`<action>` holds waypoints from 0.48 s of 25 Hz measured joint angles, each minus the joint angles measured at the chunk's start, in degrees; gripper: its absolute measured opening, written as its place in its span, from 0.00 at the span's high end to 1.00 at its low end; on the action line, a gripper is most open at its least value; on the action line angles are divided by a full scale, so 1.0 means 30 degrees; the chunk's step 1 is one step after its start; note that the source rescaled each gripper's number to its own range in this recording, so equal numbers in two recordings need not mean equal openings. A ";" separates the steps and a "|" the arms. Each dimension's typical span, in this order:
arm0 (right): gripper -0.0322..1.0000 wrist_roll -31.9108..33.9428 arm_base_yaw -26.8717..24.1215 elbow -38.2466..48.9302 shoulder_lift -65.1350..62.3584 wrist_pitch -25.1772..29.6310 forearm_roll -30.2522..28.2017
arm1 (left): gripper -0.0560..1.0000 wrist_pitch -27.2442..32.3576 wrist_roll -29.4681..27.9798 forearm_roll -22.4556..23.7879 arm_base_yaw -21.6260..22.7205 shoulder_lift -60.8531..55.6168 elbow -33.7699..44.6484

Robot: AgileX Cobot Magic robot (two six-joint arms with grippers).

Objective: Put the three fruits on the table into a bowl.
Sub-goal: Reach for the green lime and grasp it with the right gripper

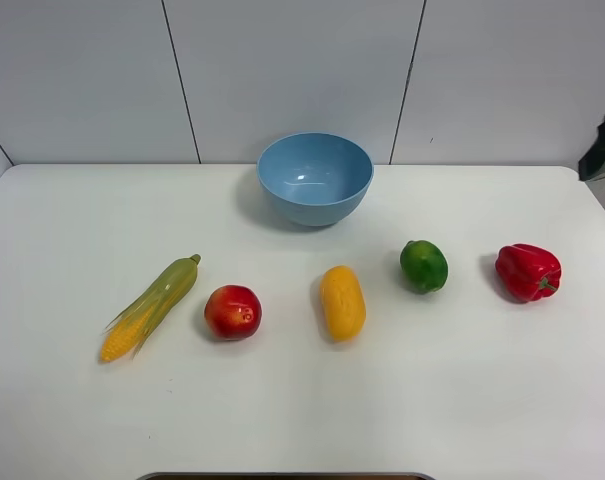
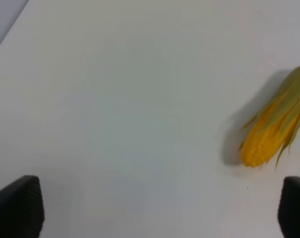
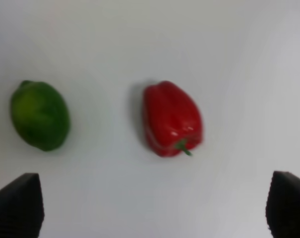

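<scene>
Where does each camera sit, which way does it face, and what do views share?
Exterior high: mounted high, looking down on the table, blue bowl, corn cob, lime, bell pepper; no fingers shown.
Left wrist: on left arm, facing down at the corn cob; left fingers apart.
Right wrist: on right arm, facing down at lime and bell pepper; right fingers apart.
Shared with exterior high: corn cob; lime, bell pepper.

No text, label, brand, number or sign can be read anywhere

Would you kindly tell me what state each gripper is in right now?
Left gripper: open, holding nothing.
Right gripper: open, holding nothing.
</scene>
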 joint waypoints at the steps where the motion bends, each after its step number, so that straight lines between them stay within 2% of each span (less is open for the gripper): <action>1: 0.00 -0.0091 0.0439 0.0000 0.0581 -0.0375 0.0178 | 0.12 0.0000 0.0000 0.0000 0.0000 0.0000 0.0000; 6: 0.00 0.0013 0.2145 0.0000 0.3369 -0.1636 0.0428 | 0.12 0.0000 0.0018 0.0000 0.0000 0.0000 0.0000; 12: 0.00 0.0238 0.3276 0.0000 0.5799 -0.2599 0.0466 | 0.13 0.0000 0.0017 0.0000 0.0000 0.0000 0.0000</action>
